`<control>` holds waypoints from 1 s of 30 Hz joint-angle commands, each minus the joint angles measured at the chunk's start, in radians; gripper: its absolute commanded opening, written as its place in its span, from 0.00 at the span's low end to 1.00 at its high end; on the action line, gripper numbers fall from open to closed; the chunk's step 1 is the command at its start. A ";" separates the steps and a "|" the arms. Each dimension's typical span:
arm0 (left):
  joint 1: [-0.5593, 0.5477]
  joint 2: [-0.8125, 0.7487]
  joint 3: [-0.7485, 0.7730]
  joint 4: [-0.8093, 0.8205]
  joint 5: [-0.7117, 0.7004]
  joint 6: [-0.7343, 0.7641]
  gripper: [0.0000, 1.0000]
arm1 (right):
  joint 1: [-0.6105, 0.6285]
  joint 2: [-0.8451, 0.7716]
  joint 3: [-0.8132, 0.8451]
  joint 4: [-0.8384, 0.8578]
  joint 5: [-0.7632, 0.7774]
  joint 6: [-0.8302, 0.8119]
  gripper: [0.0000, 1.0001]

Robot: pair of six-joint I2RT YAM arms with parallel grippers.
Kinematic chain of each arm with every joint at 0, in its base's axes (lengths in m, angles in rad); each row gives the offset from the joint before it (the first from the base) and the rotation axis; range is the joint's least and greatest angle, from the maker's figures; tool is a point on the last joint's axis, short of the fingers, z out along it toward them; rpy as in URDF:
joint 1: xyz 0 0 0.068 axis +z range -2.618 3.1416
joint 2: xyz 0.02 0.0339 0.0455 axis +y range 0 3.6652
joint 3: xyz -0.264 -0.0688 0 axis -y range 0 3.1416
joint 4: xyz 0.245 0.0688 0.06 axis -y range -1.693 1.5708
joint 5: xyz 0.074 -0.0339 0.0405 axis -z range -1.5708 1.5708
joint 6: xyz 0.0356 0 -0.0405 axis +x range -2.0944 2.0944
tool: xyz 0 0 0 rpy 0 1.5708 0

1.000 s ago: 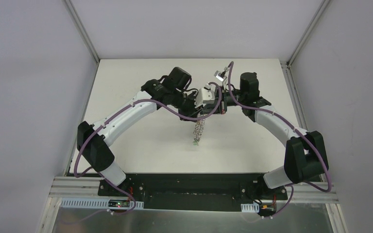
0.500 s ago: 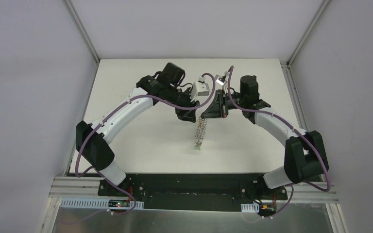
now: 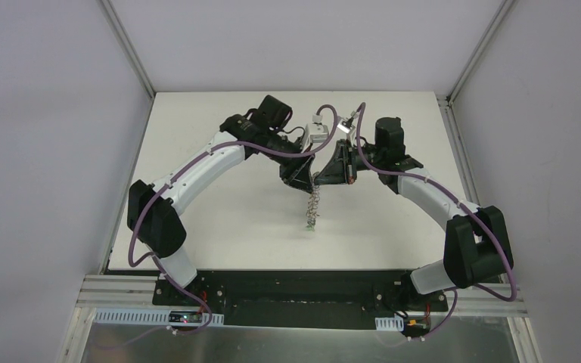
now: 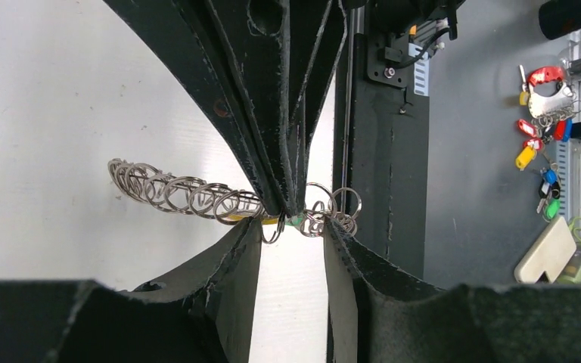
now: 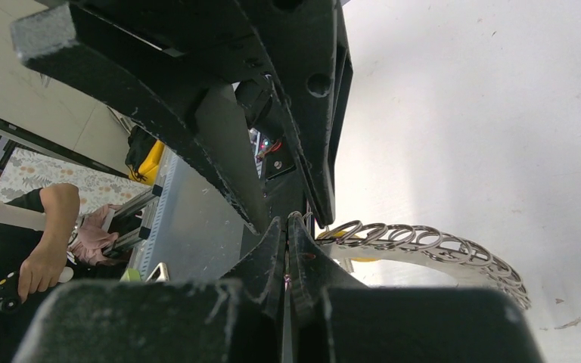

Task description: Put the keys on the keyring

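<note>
Two grippers at one keyring (image 4: 189,198).
Right gripper (image 5: 287,221) pinches the keyring; left gripper (image 4: 293,228) stands parted astride it; green key (image 3: 310,225) at its near end.

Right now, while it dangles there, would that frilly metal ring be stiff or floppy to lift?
Probably floppy: the keyring hangs limply down, pinched at only one spot by the right end effector. Its wire loops look loosely strung, so they would likely jingle and snag. It seems light: one fingertip pinch holds it.
</note>
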 commanded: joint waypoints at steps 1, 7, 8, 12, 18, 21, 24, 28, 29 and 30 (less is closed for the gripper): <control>0.008 -0.008 -0.016 0.052 0.066 -0.040 0.36 | -0.005 -0.048 0.006 0.049 -0.046 -0.008 0.00; 0.009 0.006 -0.020 0.076 0.088 -0.064 0.28 | -0.004 -0.047 0.003 0.050 -0.045 -0.007 0.00; 0.009 0.008 -0.020 0.076 0.092 -0.064 0.26 | -0.005 -0.047 0.003 0.049 -0.044 -0.008 0.00; 0.011 0.010 -0.020 0.066 0.094 -0.055 0.24 | -0.005 -0.047 0.005 0.048 -0.043 -0.009 0.00; 0.022 0.005 -0.031 0.063 0.097 -0.050 0.28 | -0.006 -0.042 0.009 0.047 -0.041 -0.005 0.00; 0.025 0.001 -0.039 0.064 0.094 -0.048 0.30 | -0.007 -0.044 0.011 0.048 -0.040 -0.004 0.00; 0.025 0.000 -0.043 0.066 0.094 -0.046 0.28 | -0.009 -0.045 0.011 0.048 -0.040 -0.003 0.00; 0.025 0.004 -0.040 0.074 0.103 -0.054 0.22 | -0.009 -0.043 0.011 0.049 -0.037 -0.001 0.00; 0.025 0.006 -0.038 0.076 0.106 -0.057 0.20 | -0.008 -0.043 0.012 0.049 -0.037 0.000 0.00; 0.025 0.008 -0.034 0.075 0.109 -0.060 0.18 | -0.008 -0.042 0.012 0.049 -0.036 0.001 0.00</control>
